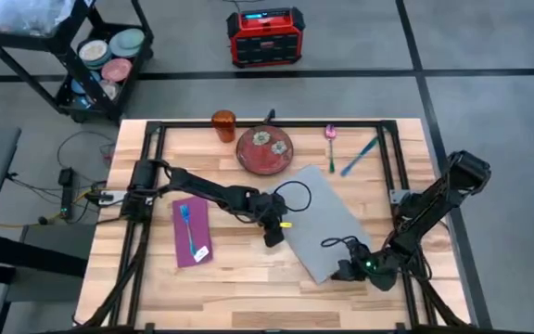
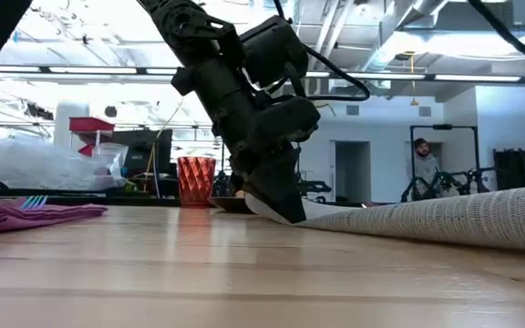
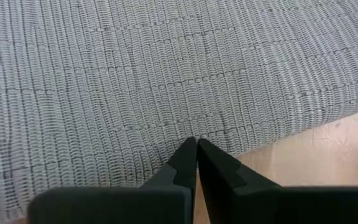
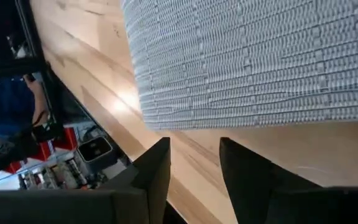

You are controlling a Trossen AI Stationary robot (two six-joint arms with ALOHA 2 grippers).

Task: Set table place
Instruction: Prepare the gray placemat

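Note:
The grey placemat [image 1: 327,221] lies slantwise on the table [image 1: 248,288], right of centre. My left gripper [image 1: 274,237] is shut at the mat's left edge. My right gripper [image 1: 344,270] stands open just off the mat's near corner [image 4: 166,118], touching nothing. The red plate [image 1: 264,150] rests on the table just beyond the mat's far corner, with the orange cup [image 1: 223,124] to its left. The purple napkin [image 1: 191,232] lies flat at the left with a blue utensil [image 1: 186,225] on it. A pink utensil [image 1: 330,139] and a teal utensil [image 1: 360,156] lie at the far right. My left gripper rests its two shut fingers on the placemat's left edge [image 3: 185,132]. The fingers come from above, slanting down from the table's left. That edge [image 2: 285,213] is raised a little off the wood, and the remainder of the mat [image 2: 463,219] lies on the table.
A black cart [image 1: 109,56] with dishes stands beyond the table's far left corner, and a red and black box [image 1: 265,37] sits on the floor behind. A cable loop [image 1: 295,193] hangs over the mat. A person [image 2: 422,164] stands far back in the room.

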